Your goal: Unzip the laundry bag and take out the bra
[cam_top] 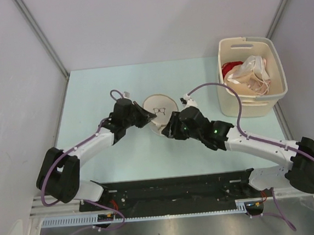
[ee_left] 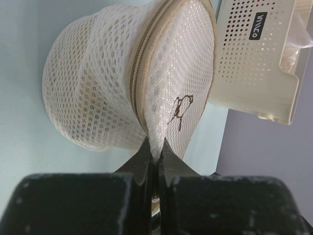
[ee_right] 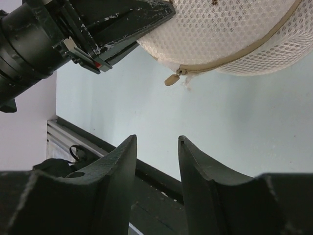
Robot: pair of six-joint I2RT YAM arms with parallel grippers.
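Well to the right of the laundry bag (cam_top: 161, 107) stands a basket (cam_top: 252, 107).

A pale mint-green flat tabletop (cam_top: 100, 95) carries everything. Near its middle sits a round cream mesh laundry bag (cam_top: 163, 107), with a beige zip around its rim and a small black eyeglasses print on its upper face. Toward the far right corner stands a cream rectangular perforated plastic basket (cam_top: 250, 108), well apart from the laundry bag. A long black mounting rail (cam_top: 174, 185) runs along the tabletop's near edge.
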